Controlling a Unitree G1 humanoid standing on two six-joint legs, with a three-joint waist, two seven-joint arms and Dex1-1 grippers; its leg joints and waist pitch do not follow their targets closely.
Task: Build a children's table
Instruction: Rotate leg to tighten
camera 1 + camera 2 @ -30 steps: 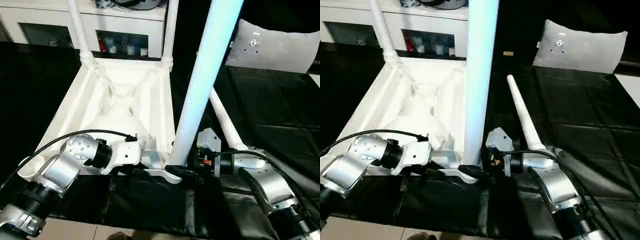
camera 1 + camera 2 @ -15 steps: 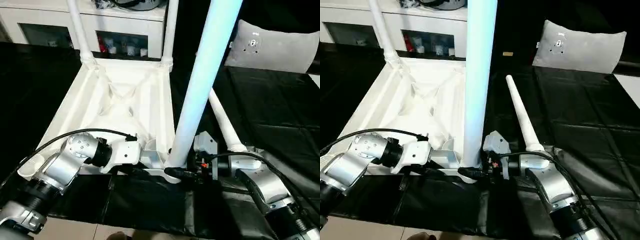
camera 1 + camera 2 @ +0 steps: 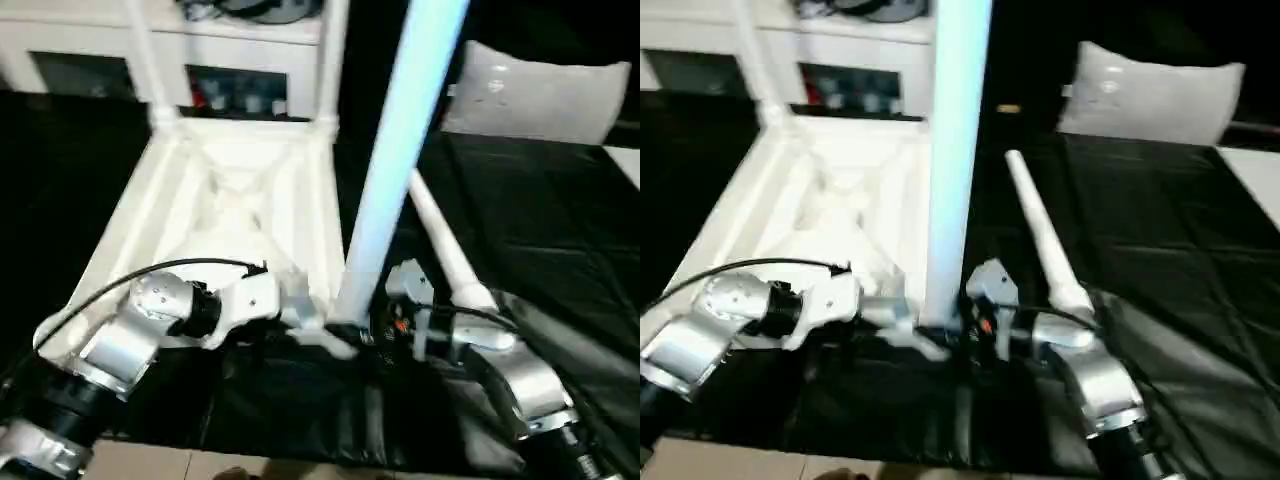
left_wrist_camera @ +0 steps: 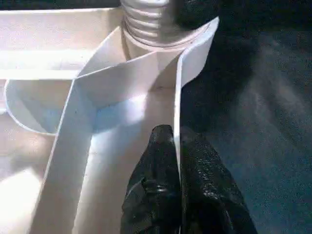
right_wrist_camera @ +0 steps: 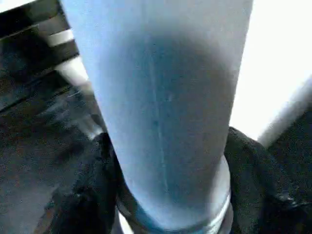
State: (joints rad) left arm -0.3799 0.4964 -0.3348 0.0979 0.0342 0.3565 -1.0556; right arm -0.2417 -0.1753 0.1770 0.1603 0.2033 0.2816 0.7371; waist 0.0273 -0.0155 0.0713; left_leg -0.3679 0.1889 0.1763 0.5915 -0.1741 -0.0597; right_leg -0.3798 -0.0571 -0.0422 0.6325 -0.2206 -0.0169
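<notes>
- the table top (image 3: 235,215) lies upside down on the black sheet (image 3: 540,210), ribbed side up, two legs (image 3: 330,70) standing in its far corner sockets.
- a third leg (image 3: 395,170) stands nearly upright in the near right socket, its long axis vertical, leaning slightly right.
- right end effector (image 5: 165,195) sits at that leg's base, fingers (image 5: 253,165) set on either side of it, forearm low and pointing inward.
- left end effector (image 4: 178,161) is pinched together on the top's thin rim beside the same socket, steadying it.
- the fourth leg (image 3: 1040,235) lies flat, just right of the top, nearer the right arm.
</notes>
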